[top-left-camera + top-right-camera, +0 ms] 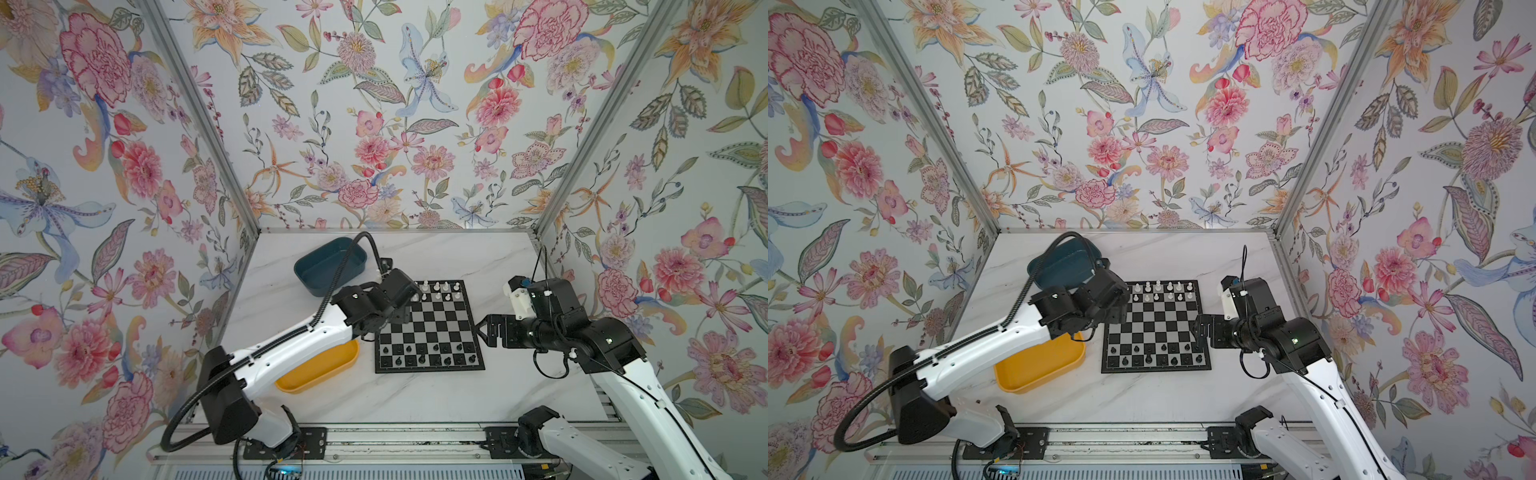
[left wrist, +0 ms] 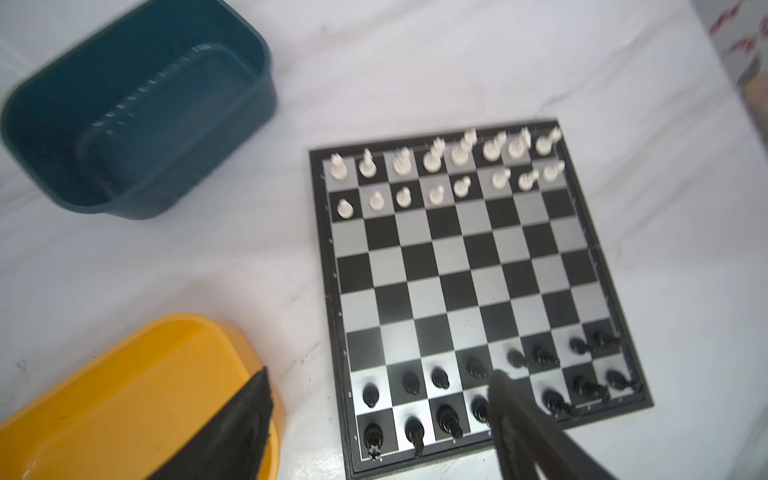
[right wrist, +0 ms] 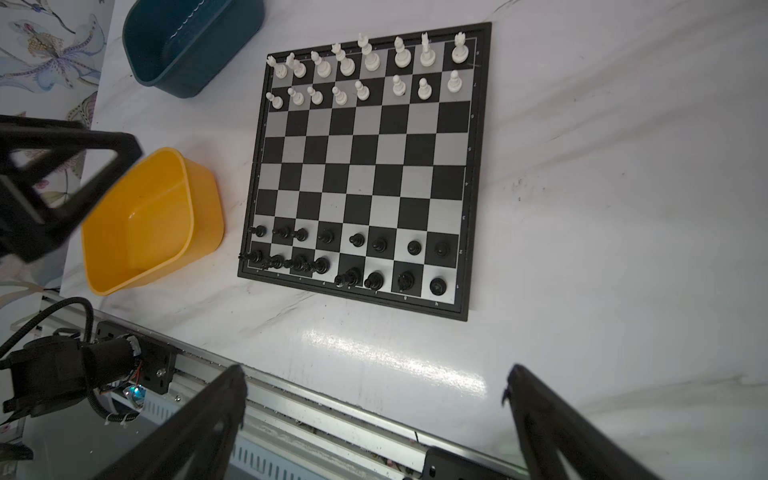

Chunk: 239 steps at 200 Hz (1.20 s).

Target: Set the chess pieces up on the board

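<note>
The board [image 1: 432, 320] lies flat in the middle of the table, shown in both top views. White chess pieces [image 3: 372, 62] fill its two far rows. Black chess pieces [image 3: 378, 245] fill its two near rows, some bunched and off centre towards the yellow-tray side. My left gripper [image 2: 378, 376] hangs open above the board's near left corner, one finger over the black rows and the other over the yellow tray, holding nothing. Just off the board's right edge my right gripper [image 1: 484, 328] stands open and empty. In the right wrist view, the table's front edge shows behind the right gripper's fingers.
An empty teal tray [image 1: 330, 266] stands behind and left of the board. An empty yellow tray [image 1: 328, 370] lies left of the board, partly under my left arm. Floral walls close in the table on three sides. A metal rail [image 1: 374, 440] runs along the front.
</note>
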Motion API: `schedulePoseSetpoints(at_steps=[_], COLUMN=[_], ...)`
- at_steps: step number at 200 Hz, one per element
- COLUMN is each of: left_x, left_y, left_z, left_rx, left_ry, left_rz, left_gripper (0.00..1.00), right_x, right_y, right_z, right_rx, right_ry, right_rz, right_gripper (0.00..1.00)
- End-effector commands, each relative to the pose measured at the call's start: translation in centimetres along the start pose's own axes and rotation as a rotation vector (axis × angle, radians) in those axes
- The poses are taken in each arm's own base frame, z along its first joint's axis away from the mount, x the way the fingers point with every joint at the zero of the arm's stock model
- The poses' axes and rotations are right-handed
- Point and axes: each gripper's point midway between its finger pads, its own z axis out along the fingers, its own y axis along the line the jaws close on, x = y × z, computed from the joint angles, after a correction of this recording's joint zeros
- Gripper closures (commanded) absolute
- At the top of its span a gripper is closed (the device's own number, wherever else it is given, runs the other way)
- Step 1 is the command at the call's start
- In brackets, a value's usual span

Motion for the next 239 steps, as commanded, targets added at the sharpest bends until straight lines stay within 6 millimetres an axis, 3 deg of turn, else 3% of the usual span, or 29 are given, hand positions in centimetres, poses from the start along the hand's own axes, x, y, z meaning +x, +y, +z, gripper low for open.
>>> schedulePoseSetpoints(at_steps=[1,23,47,75,100,144,190,239], left_x=[-4.2,-5.3,-3.3,-0.9,-0.7,-0.9,1.8,3.9], left_y=[7.4,14.7,21.6,25.9,27.2,28.6,30.4,32.1], left_z=[-4.2,-7.8,-10.7,-13.2,-12.8,-7.7,-4.5,-1.3], left_rx=[-0.184,-0.314,-0.445,-0.585,-0.662,-0.677,-0.632,-0.701], left_ry=[-0.203,-0.400,-0.571,-0.694,-0.662,-0.549,-0.661,-0.604], left_rz=[-0.018,-0.139,-0.274,-0.273,-0.223,-0.151,-0.187,-0.106], left_gripper=[0.05,0.01,0.01,0.01,0.01,0.01,0.01,0.01], right_x=[-1.5,-3.0,-5.1,-6.8,-7.6,-8.6,-9.7,-10.8], right_y=[-1.5,-3.8,-6.3,-8.3,-10.0,-12.3,-14.5,-16.0], right_z=[-0.6,-0.4,-0.1,0.6,1.8,4.8,6.4,9.0], right_rx=[0.076,0.149,0.206,0.261,0.322,0.403,0.469,0.469], right_ry=[-0.037,-0.079,-0.187,-0.321,-0.332,-0.384,-0.527,-0.532], right_rz=[-0.030,0.014,0.117,0.146,0.136,0.058,-0.002,-0.031], right_gripper=[0.01,0.01,0.01,0.01,0.01,0.01,0.01,0.01])
